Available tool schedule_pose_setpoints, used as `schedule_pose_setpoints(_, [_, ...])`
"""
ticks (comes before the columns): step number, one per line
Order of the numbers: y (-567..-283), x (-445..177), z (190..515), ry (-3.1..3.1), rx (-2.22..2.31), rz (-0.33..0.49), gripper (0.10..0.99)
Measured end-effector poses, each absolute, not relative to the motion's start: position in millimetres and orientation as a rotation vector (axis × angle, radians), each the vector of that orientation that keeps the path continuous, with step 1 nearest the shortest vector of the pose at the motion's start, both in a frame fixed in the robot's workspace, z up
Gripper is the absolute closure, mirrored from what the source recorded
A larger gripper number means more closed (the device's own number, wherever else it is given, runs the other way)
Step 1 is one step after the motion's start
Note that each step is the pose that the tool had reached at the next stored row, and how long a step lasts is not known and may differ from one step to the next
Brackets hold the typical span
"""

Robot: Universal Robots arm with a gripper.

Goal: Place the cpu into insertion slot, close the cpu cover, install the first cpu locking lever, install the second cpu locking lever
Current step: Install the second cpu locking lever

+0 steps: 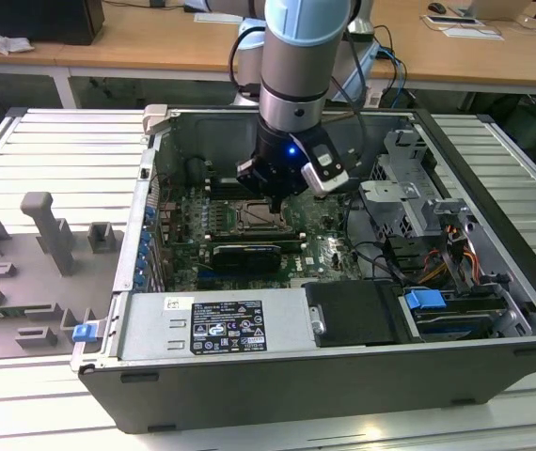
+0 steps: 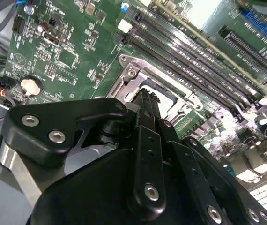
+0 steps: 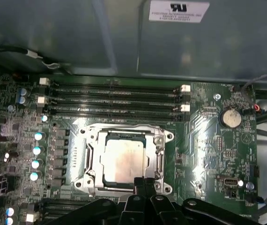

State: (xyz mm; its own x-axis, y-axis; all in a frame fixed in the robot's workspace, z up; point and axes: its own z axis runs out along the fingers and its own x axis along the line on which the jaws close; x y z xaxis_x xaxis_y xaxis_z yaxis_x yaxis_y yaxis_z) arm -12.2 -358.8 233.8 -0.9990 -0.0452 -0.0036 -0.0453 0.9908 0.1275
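- We see the arm reaching down into the open computer case point(image 1: 494, 310), with the pincer point(image 1: 275, 202) low over the motherboard point(image 1: 329, 246) in the exterior view.
- In the first wrist view the pincer point(image 3: 144, 182) shows its two fingers pressed together, nothing visible between them; the tips sit at the near edge of the socket.
- In the second wrist view the pincer point(image 2: 145, 96) looks the same: fingers together, tips right at the socket's metal frame.
- The cpu point(image 3: 124, 161), pale silvery-beige top, lies flat inside the insertion slot point(image 3: 92, 154), just ahead of the fingertips in the first wrist view.
- The cpu cover point(image 3: 160, 157) lies down over the slot; its silver frame rings the chip, whose top shows through the square cut-out.
- We cannot tell from these views how the locking levers along the socket's sides stand.
- Beyond the socket from the pincer run the long black memory slots point(image 3: 117, 98), parallel to each other, with white clips at their ends.
- Off to one side of the pincer in the first wrist view sits a round coin battery point(image 3: 230, 117) on the green board.
- In the exterior view, a black graphics card point(image 1: 246, 256) lies just below the pincer's position, and a grey power supply point(image 1: 212, 326) with a label sits along the case's near wall.
- Outside the case, at the exterior view's left, grey fixture blocks point(image 1: 47, 235) stand on the slatted table point(image 1: 61, 150), well apart from the pincer.
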Motion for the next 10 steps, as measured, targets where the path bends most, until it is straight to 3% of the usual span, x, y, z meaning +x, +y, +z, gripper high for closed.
schedule_pose_setpoints(10, [-375.6, -15.2, 234.0, 3.130, -0.074, 0.249, 0.980])
